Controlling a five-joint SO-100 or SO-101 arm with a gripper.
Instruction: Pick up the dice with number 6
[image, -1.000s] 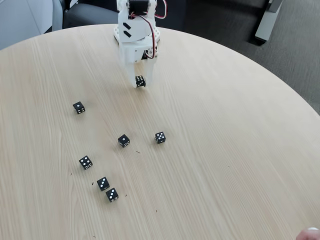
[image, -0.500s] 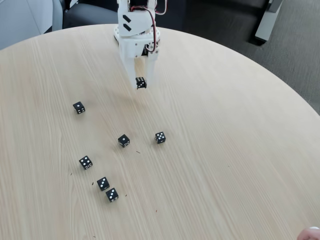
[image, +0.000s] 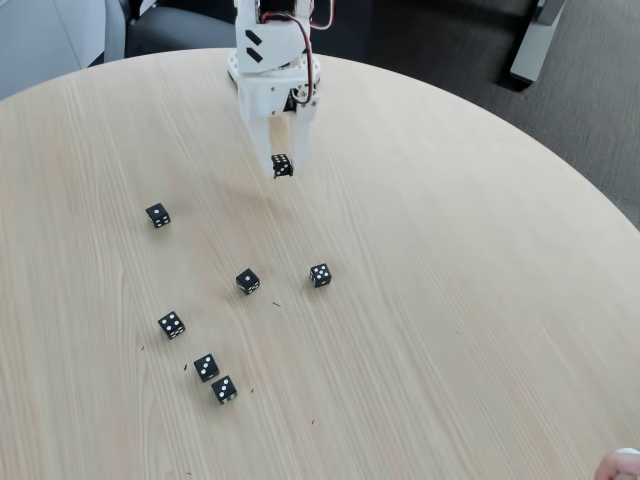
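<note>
Compared with a second ago, we see the white arm's upper housing sitting higher against the top edge of the fixed view, and the die in its grip has dropped a touch lower in the picture; against half a second ago almost nothing has changed, and the six loose dice lie exactly where they were. We see the gripper (image: 283, 168) pointing down toward the round wooden table (image: 450, 300), its two white fingers drawn in narrow and clamped on the dice with number 6 (image: 282, 165), which sits right at the fingertips with a face of many white pips toward the camera. We cannot tell from this view whether the die is clear of the tabletop or just resting on it. Below it in the view, well apart from the gripper, we find a die showing one pip (image: 247, 281) and just to its right a die showing five pips (image: 320, 275). Further left lies a lone die (image: 157, 215), and toward the lower left a four-pip die (image: 171, 324), then a pair close together, a three-pip die (image: 206, 367) and its neighbour (image: 224, 389). Red wires (image: 308, 75) loop down the arm's side on the right of the view.
</note>
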